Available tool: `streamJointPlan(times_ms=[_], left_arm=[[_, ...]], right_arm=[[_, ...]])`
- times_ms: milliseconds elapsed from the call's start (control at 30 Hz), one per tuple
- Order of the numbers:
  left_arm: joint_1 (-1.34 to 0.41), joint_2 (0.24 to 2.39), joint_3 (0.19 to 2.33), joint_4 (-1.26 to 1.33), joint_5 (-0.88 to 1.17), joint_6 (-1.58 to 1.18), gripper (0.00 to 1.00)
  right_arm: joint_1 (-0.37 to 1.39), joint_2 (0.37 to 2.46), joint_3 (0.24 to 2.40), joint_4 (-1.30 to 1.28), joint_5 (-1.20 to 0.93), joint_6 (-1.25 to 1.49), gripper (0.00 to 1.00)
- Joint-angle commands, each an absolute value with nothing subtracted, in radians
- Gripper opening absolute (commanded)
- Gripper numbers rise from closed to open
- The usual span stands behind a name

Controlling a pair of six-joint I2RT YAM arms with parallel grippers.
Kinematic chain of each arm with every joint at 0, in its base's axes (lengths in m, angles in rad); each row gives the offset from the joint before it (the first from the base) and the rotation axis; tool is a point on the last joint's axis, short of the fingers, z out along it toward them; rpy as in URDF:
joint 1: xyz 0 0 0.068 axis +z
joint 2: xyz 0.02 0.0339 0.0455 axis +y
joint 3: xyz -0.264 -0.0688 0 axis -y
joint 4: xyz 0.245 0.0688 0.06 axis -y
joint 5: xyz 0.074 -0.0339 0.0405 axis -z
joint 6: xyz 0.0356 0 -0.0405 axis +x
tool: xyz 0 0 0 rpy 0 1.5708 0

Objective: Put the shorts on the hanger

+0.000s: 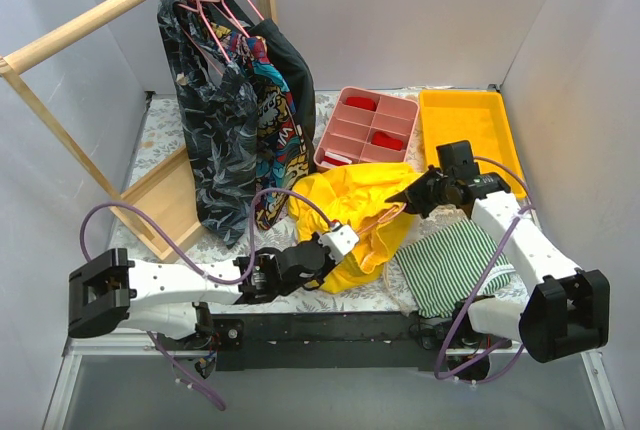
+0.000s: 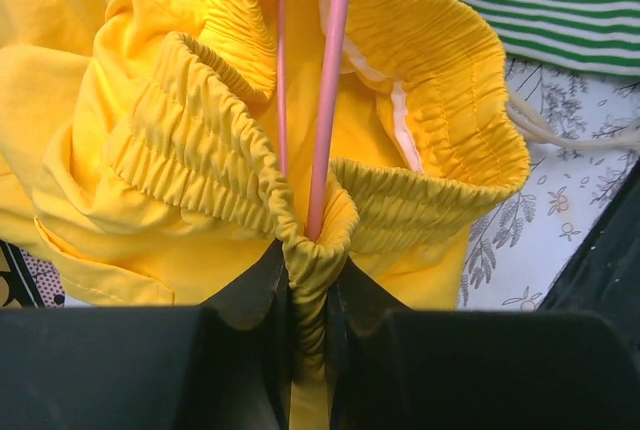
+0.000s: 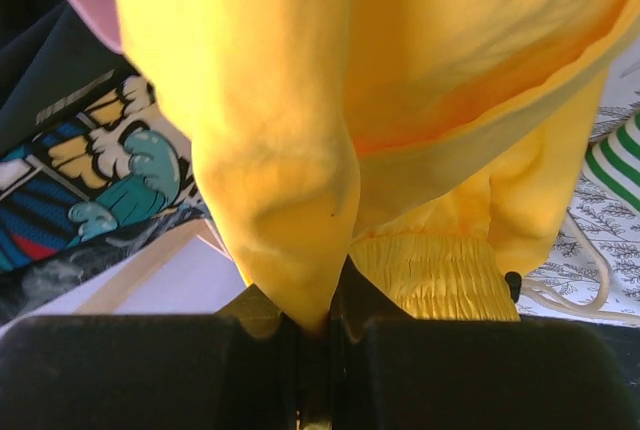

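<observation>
Pale grey walls (image 1: pixel 400 10) enclose a floral-clothed table (image 1: pixel 160 130).

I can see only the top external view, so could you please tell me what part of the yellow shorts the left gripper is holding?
Observer: The left gripper is shut on a gathered fold of the waistband of the shorts.
Operator: Thank you; is the hanger near it?
Observer: Yes, the hanger shows as pink wire running inside the waist opening down to that pinched fold; whether it is clamped too I cannot tell.
Operator: And the right gripper?
Observer: The right gripper is shut on a plain yellow fold of the shorts, with the waistband just outside the jaws, not between them.
</observation>
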State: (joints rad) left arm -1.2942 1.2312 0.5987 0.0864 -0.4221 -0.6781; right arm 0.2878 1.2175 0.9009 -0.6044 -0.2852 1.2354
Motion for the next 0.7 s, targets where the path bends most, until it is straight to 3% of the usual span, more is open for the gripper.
streamJointPlan(times_ms=[0,100,133,200,233,667], left_arm=[[-1.292,1.145,0.678,0.059,-0.448,-0.724,0.00],[-1.293,1.069,0.713,-0.021,-0.422,-0.761,0.00],[-1.293,1.039,0.738,-0.047,-0.413,-0.770,0.00],[-1.293,1.019,0.774,-0.131,-0.384,-0.799,0.00],[-1.293,1.009,0.814,-0.158,-0.374,-0.807,0.00],[-1.293,0.997,1.238,-0.659,-0.423,-0.968,0.00]], right_arm=[[0.293,1.180,0.989,-0.630,-0.405,1.106,0.08],[0.293,1.172,1.038,-0.632,-0.426,1.020,0.39],[0.293,1.166,1.063,-0.617,-0.431,1.002,0.62],[0.293,1.158,1.101,-0.612,-0.437,0.951,0.75],[0.293,1.158,1.127,-0.624,-0.434,0.936,0.93],[0.293,1.172,1.640,-0.574,-0.425,0.720,0.99]])
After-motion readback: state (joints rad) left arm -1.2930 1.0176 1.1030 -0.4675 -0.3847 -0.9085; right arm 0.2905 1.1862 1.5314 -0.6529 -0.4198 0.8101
